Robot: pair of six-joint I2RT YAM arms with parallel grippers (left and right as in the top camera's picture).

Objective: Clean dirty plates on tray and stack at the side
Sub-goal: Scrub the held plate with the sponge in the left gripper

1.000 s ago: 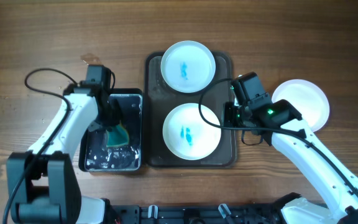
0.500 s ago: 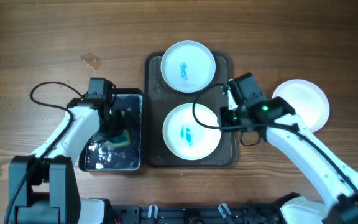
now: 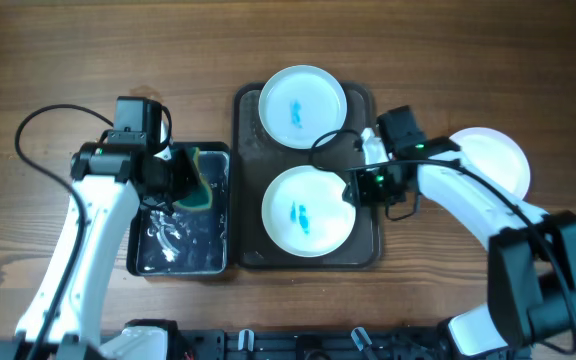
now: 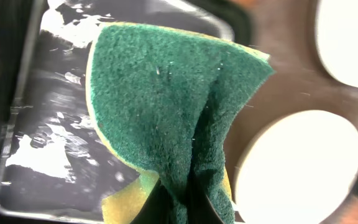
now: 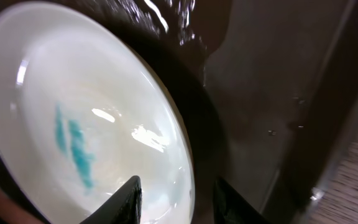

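Note:
Two white plates with blue stains lie on the brown tray (image 3: 363, 250): one at the back (image 3: 302, 107), one at the front (image 3: 308, 210). My left gripper (image 3: 181, 178) is shut on a green and yellow sponge (image 3: 201, 180) and holds it above the black water basin (image 3: 173, 250). In the left wrist view the folded sponge (image 4: 173, 106) fills the middle, pinched at the bottom by my gripper (image 4: 182, 208). My right gripper (image 3: 354, 190) is open at the front plate's right rim. In the right wrist view the gripper (image 5: 182, 202) straddles that rim of the stained plate (image 5: 86, 124).
A clean white plate (image 3: 493, 165) lies on the wooden table to the right of the tray. The basin holds water and foam. The right arm's cable loops over the tray's right side (image 3: 333, 140).
My left gripper lifted the sponge out of the basin water and moved it back and right. My right gripper moved left and down onto the front plate's right rim.

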